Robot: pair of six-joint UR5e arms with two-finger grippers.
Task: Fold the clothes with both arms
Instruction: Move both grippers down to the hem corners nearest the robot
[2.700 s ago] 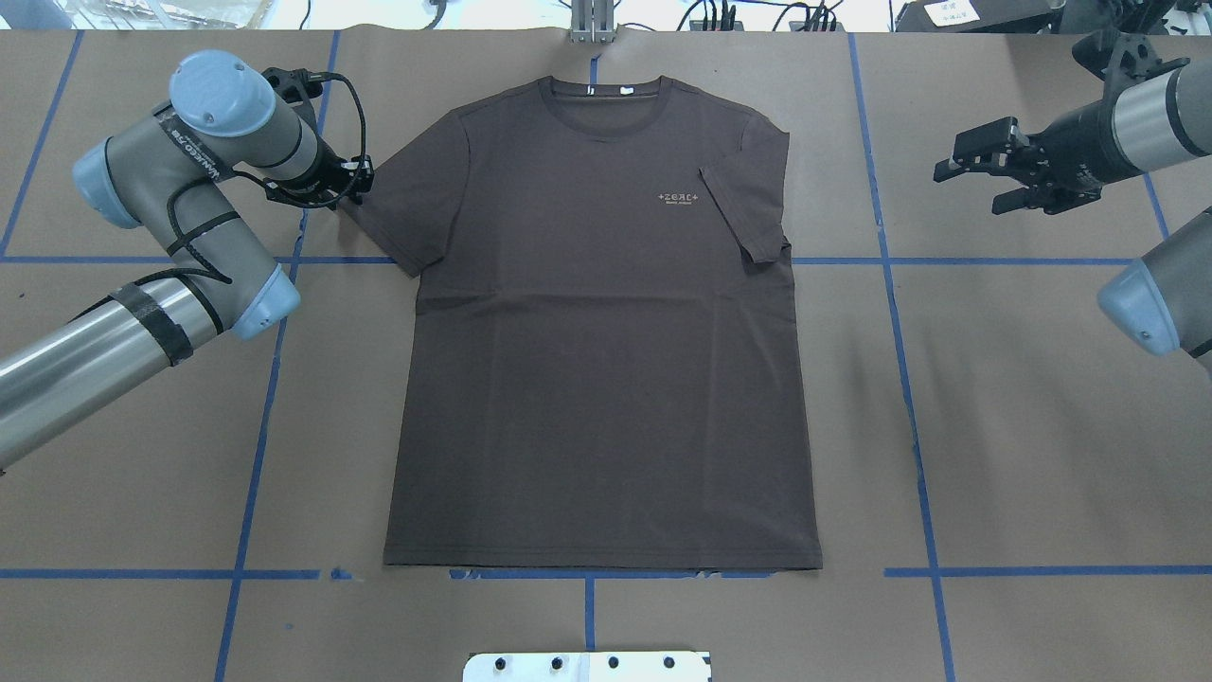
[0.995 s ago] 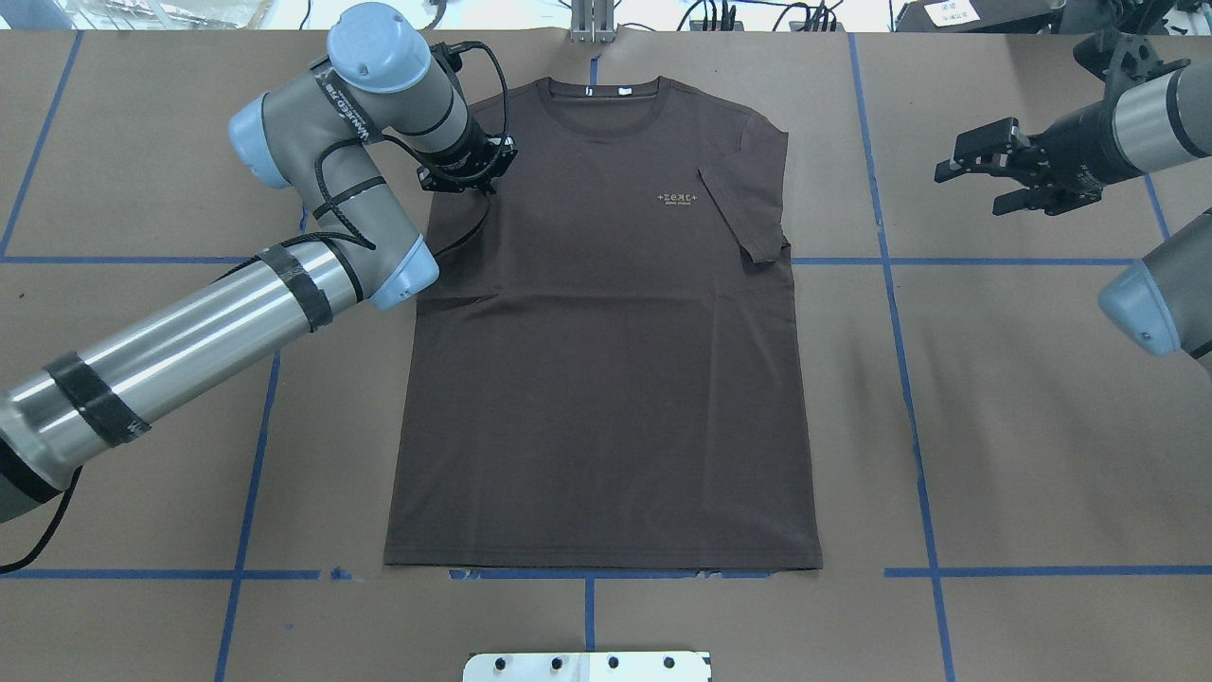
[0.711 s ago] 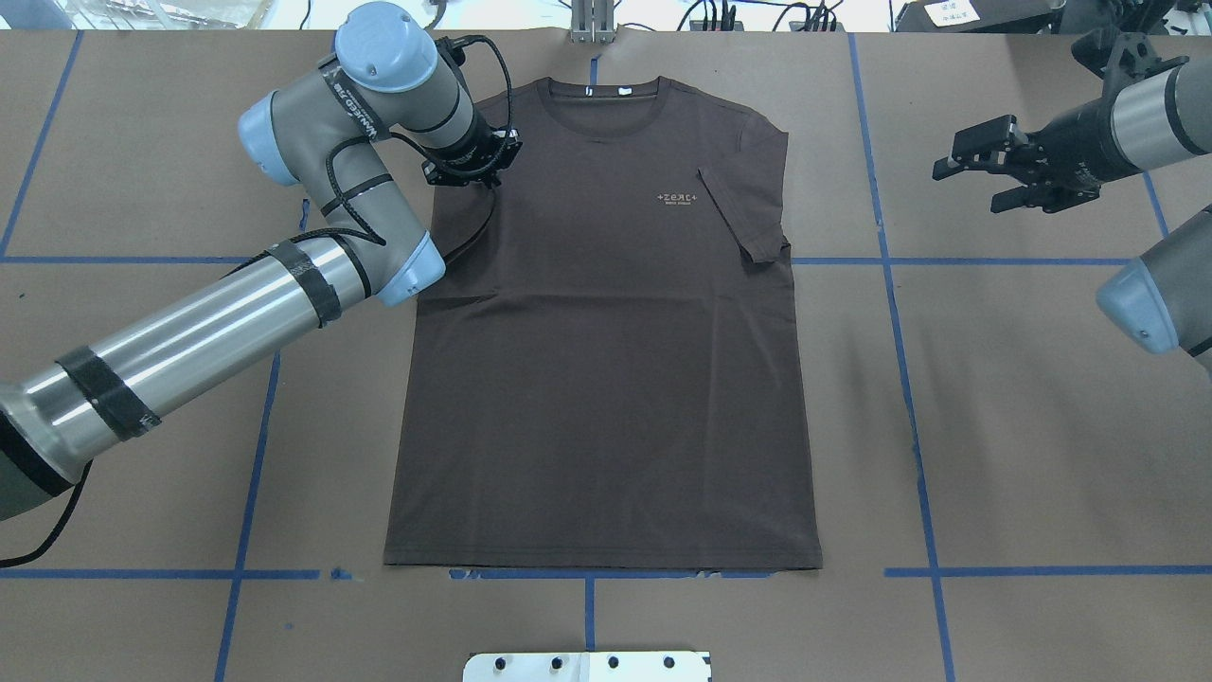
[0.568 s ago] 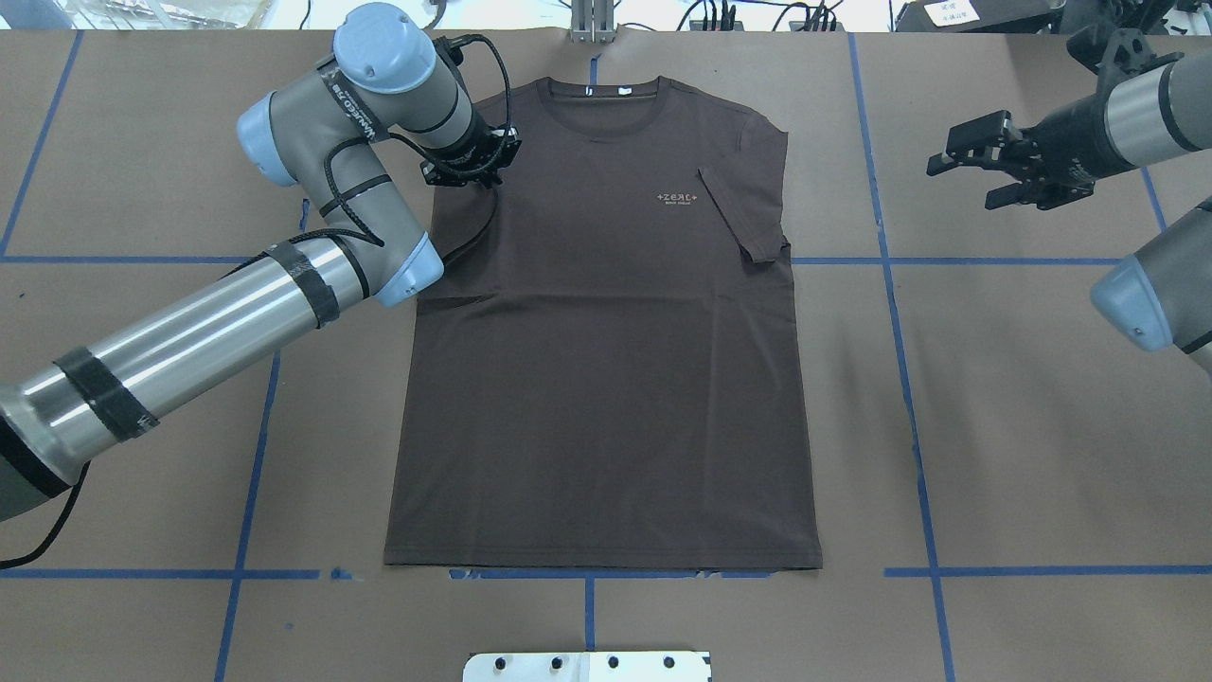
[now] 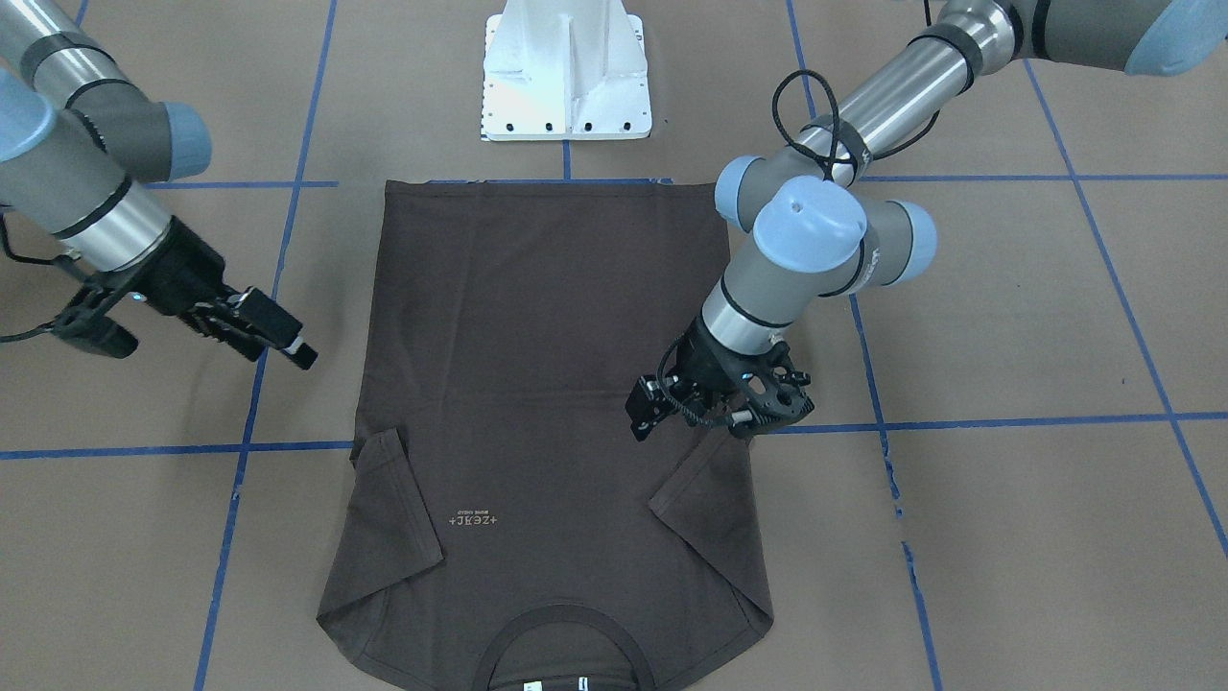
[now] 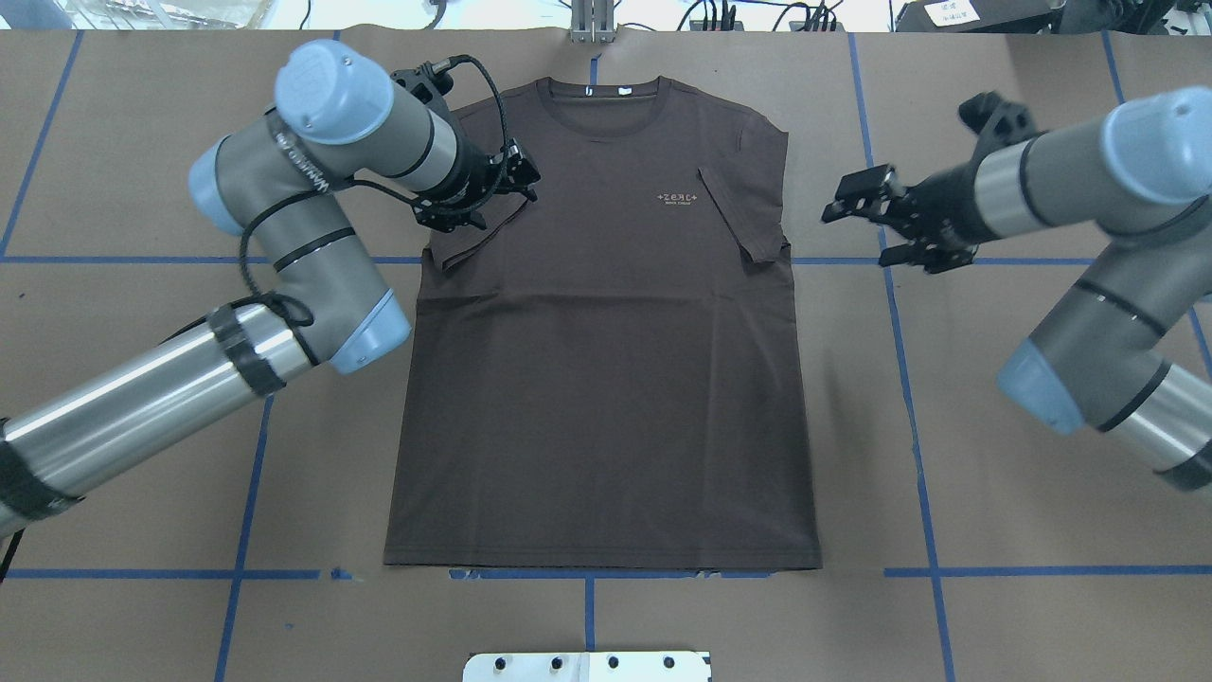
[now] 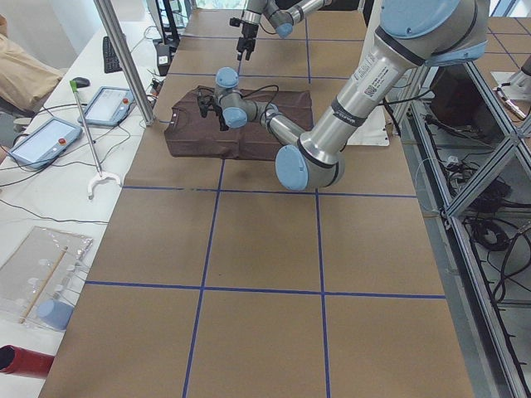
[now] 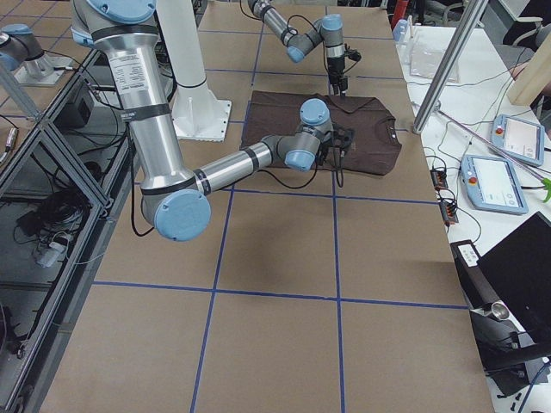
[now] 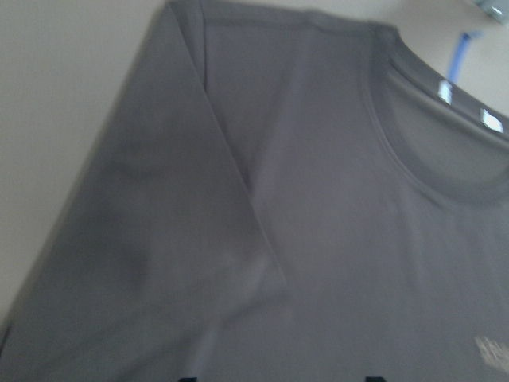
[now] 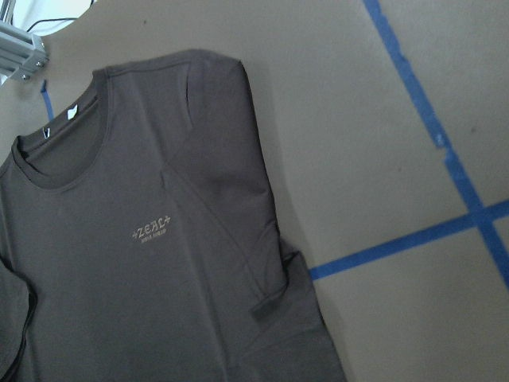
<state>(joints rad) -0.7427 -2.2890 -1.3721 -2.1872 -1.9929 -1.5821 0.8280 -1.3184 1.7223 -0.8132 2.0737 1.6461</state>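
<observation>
Brown T-shirt: a dark brown, short-sleeved T-shirt (image 6: 606,379) of soft thin fabric lay flat and front up on the middle of the table. Its round ribbed collar (image 6: 606,109) pointed to the far edge and its hem (image 6: 606,561) to the edge by the robot.
Sleeves: both lay turned in over the chest. The right sleeve (image 6: 743,218) ended just beside the small pale chest logo (image 6: 677,197), and the left sleeve (image 5: 705,489) made a slanted flap on the other side. This probably served to leave the body straight-sided for the longer folds.
Left gripper: the black two-finger left gripper (image 6: 507,197) hovered over the folded left sleeve. Its fingers were spread, and its wrist view showed two tips well apart over bare cloth with nothing pinched. It looked placed there to lay the flap down and let it rest.
Right gripper: the black two-finger right gripper (image 6: 864,227) hung over bare table just beside the shirt's right side, level with the right sleeve. Its fingers were spread and it carried nothing. It seemed on its way to the hem's right end next.
Stage: the sleeve folds appeared done, while the body was not yet folded.
Table: a wide table (image 6: 1042,530) covered in brown paper and crossed by blue tape lines (image 6: 909,398) carried the shirt. A white metal pedestal base (image 5: 566,67) stood at the robot's edge, just beyond the hem.
Risk: the thin cloth might drag or crease if only one side were lifted.
</observation>
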